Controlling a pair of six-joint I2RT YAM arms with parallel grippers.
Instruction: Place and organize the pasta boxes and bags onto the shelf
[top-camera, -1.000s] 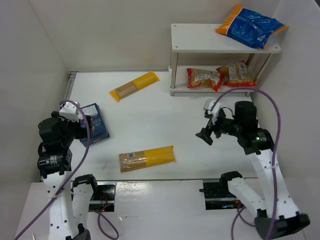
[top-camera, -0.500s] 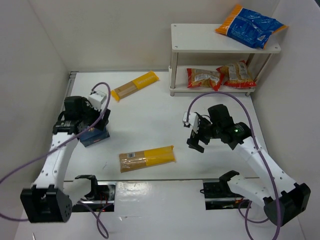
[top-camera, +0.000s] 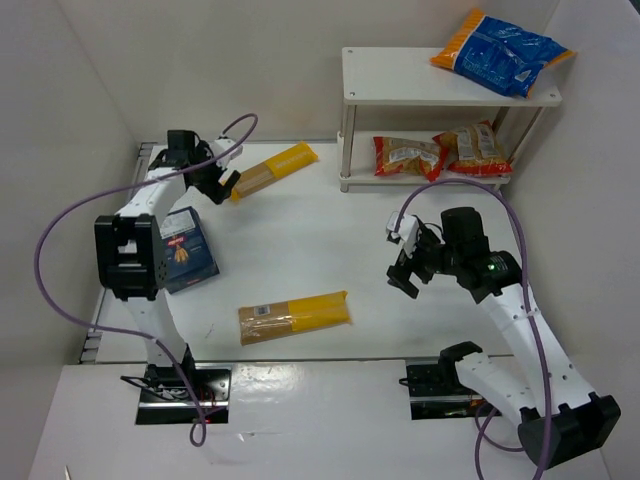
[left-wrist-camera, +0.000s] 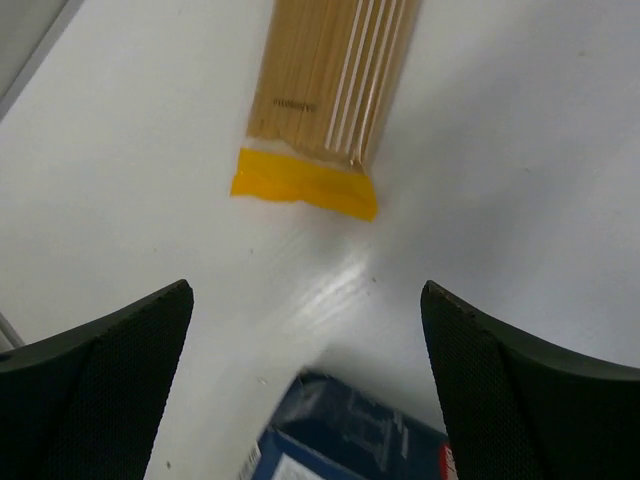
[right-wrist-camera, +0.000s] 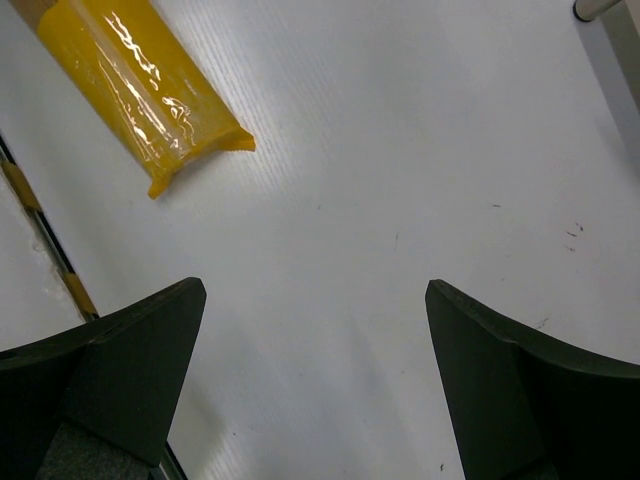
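Top view, left gripper (top-camera: 218, 179): at the far left of the table (top-camera: 330, 235), just beside the tan end of the far spaghetti packet (top-camera: 272, 170).
Top view, right gripper (top-camera: 405, 273): over bare table, well apart from the near spaghetti packet (top-camera: 293, 316) and in front of the shelf (top-camera: 400, 75).
Top view, blue carton (top-camera: 186, 250): flat on the table beside the left arm.
Top view, shelf load: large blue-and-orange bag (top-camera: 500, 48) on the upper board, two red-and-yellow bags (top-camera: 408, 157) on the lower board.
Left wrist, fingers (left-wrist-camera: 100, 385): spread wide, holding nothing.
Left wrist, far spaghetti packet (left-wrist-camera: 335, 90): ahead of the fingertips and in line with the gap, its yellow seal nearest, not between the fingers.
Left wrist, blue carton (left-wrist-camera: 345, 440): one corner shows low in the gap.
Right wrist, fingers (right-wrist-camera: 110, 375): spread wide, only bare table between them.
Right wrist, near spaghetti packet (right-wrist-camera: 140, 85): its yellow end lies beyond the fingertips on the left-hand finger's side.
Right wrist, shelf: one post foot at the top right corner.
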